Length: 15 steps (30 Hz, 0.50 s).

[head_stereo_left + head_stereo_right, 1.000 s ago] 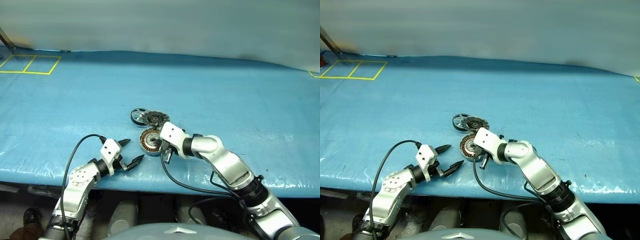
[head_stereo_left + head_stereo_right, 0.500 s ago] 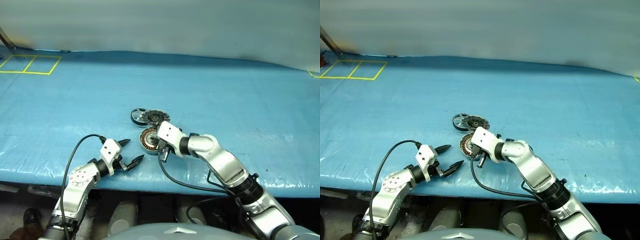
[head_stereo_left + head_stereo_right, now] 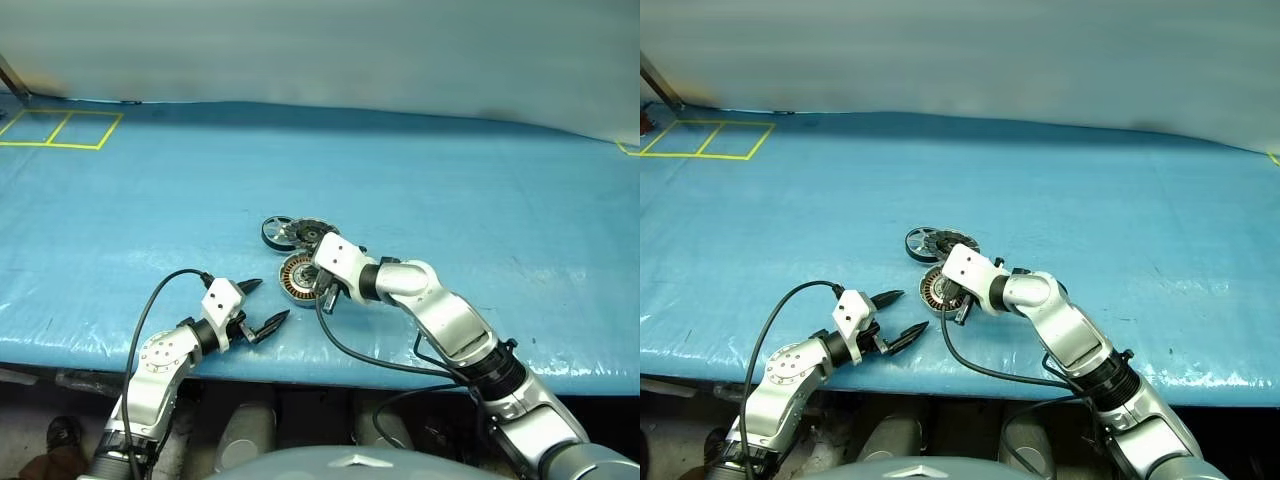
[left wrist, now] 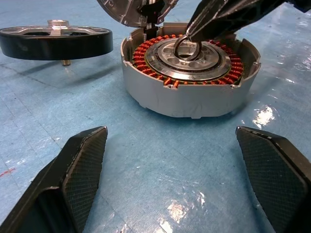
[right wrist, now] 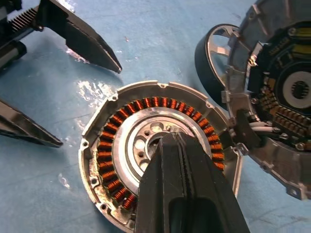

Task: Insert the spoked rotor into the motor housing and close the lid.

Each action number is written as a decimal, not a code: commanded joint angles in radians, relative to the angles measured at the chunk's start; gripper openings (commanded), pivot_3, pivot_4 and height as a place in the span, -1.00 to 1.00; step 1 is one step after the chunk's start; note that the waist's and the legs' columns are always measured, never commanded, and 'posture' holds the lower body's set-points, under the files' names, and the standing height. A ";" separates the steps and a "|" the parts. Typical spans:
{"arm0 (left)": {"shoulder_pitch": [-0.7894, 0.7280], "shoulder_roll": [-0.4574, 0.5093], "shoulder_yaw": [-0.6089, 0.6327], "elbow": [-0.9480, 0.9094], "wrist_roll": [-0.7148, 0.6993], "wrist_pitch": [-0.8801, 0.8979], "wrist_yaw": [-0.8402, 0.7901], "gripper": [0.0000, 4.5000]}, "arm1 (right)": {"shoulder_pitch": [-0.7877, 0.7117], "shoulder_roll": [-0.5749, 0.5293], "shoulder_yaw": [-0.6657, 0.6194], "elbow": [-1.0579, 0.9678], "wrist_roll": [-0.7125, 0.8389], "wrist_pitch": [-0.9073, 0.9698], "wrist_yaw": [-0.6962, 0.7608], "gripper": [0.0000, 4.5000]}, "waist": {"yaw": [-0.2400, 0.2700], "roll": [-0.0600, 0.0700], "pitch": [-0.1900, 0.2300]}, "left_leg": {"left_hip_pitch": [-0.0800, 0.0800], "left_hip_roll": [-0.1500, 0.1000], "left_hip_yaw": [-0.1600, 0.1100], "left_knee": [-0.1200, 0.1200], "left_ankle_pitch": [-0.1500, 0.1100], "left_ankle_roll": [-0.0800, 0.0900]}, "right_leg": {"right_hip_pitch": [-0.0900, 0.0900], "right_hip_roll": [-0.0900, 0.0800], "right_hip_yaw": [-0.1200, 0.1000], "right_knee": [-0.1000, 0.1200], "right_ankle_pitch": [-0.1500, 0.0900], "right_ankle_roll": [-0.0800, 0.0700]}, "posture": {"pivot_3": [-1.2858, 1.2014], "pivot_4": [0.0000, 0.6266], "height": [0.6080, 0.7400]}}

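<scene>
The motor housing (image 3: 296, 275), a shallow silver can ringed with copper windings (image 4: 189, 68), lies on the blue table. Its lid (image 5: 282, 107) stands tilted at the far rim, striped face and wires showing. Beside the lid lies the spoked rotor (image 3: 277, 232), dark-rimmed (image 4: 56, 36). My right gripper (image 4: 189, 34) is shut on a thin dark ring (image 4: 188, 48) and holds it over the housing's hub, as the left wrist view shows (image 5: 167, 141). My left gripper (image 3: 272, 300) stands open near the table's front edge, short of the housing and touching nothing.
Blue sheeting covers the whole table (image 3: 480, 200). Yellow tape squares (image 3: 60, 128) mark its far left corner. The front edge (image 3: 400, 372) runs just behind my grippers. A black cable (image 3: 150, 300) loops off the left wrist.
My right forearm has swung slightly to the left, with its gripper still over the housing. The left gripper and the parts have kept still.
</scene>
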 commanded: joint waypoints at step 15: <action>0.004 0.000 -0.002 -0.014 0.001 -0.009 0.008 1.00 | -0.011 0.025 -0.016 0.005 -0.014 -0.014 -0.006 -0.99 | -0.001 0.000 0.000 | 0.000 0.000 0.000 0.000 0.000 0.000 | 0.000 0.000 0.000 0.000 0.000 0.000 | 0.03 -0.52 1.00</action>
